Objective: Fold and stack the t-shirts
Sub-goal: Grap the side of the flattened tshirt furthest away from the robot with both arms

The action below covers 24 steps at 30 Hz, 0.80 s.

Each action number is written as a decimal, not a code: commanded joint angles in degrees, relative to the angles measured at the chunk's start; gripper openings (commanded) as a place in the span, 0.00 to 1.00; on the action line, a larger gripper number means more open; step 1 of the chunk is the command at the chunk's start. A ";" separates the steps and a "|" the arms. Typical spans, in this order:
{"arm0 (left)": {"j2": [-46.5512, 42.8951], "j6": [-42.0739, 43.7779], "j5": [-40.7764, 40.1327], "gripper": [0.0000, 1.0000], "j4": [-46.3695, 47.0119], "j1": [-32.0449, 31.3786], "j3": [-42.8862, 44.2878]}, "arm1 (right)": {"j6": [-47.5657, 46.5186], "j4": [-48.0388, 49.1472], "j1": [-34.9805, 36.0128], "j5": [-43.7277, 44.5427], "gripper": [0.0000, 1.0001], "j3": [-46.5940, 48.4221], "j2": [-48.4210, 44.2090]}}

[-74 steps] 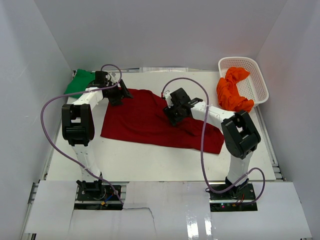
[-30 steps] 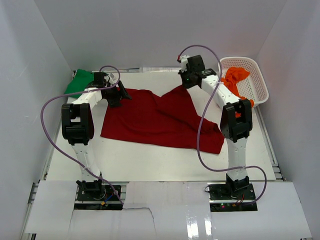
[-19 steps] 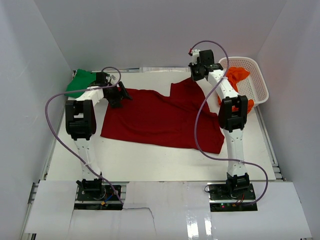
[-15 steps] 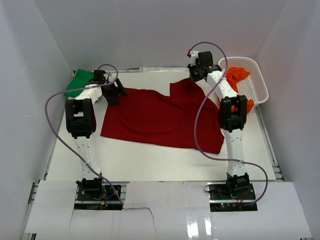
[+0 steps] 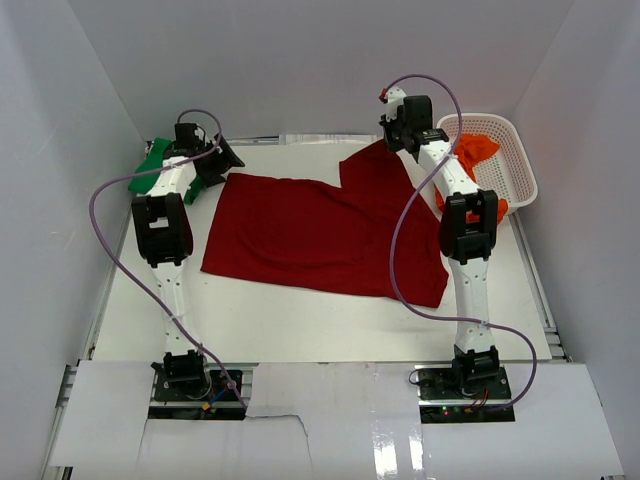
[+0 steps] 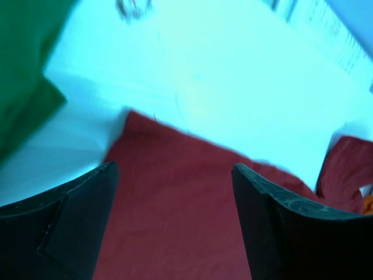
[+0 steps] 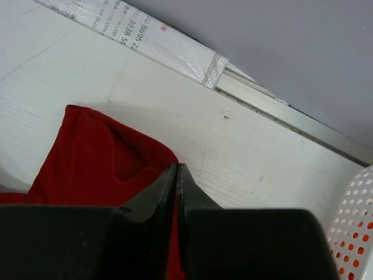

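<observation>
A dark red t-shirt (image 5: 310, 235) lies spread across the middle of the table. Its back right part is drawn up toward the rear edge, where my right gripper (image 5: 396, 142) is shut on it. In the right wrist view the jaws (image 7: 176, 170) are pressed together with red cloth (image 7: 93, 157) pinched in them. My left gripper (image 5: 220, 160) hangs open just behind the shirt's back left corner. Its black fingers (image 6: 70, 221) stand wide apart over the red cloth (image 6: 175, 204), holding nothing. A bright green t-shirt (image 5: 150, 168) (image 6: 23, 87) lies bunched at the back left. An orange t-shirt (image 5: 465, 178) hangs over the basket's rim.
A white lattice basket (image 5: 508, 165) (image 7: 355, 224) stands at the back right corner. A printed white strip (image 7: 134, 32) runs along the rear edge. White walls enclose the table on three sides. Purple cables loop from both arms.
My right gripper has carried the red cloth from the table's middle up to the back edge. The left gripper has drawn back and left off the shirt's corner, staying open.
</observation>
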 commanded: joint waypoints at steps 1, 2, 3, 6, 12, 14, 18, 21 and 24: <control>1.66 0.56 -0.94 0.89 -1.34 0.63 5.79 | -0.74 5.09 -1.24 1.11 0.08 -1.28 -4.41; 2.01 0.47 -1.20 0.89 -1.34 0.71 6.16 | -0.65 5.53 -1.24 1.11 0.08 -1.45 -4.50; 2.45 0.73 -1.81 0.90 -1.17 0.72 6.59 | -0.74 5.54 -1.24 0.85 0.08 -1.28 -4.59; 4.03 1.96 -1.56 0.86 -1.17 0.72 8.18 | -0.65 5.54 -1.24 0.41 0.08 -1.37 -5.03; 4.65 3.37 -0.94 0.79 -1.87 0.80 6.78 | -0.12 4.66 -1.24 -0.38 0.08 -1.72 -5.73; 5.61 4.16 -0.50 0.78 -2.04 0.72 6.95 | -0.12 4.40 -1.24 -0.56 0.08 -2.15 -5.82; 7.90 4.34 0.47 0.60 -2.05 0.72 8.35 | -0.30 4.39 -1.24 -1.00 0.08 -3.04 -6.43; 9.30 4.25 0.64 0.53 -1.70 0.80 9.85 | -0.21 4.31 -1.24 -1.52 0.08 -3.13 -6.61; 10.10 4.34 0.29 0.44 0.66 0.72 10.12 | -0.30 4.31 -1.24 -1.87 0.08 -3.39 -6.79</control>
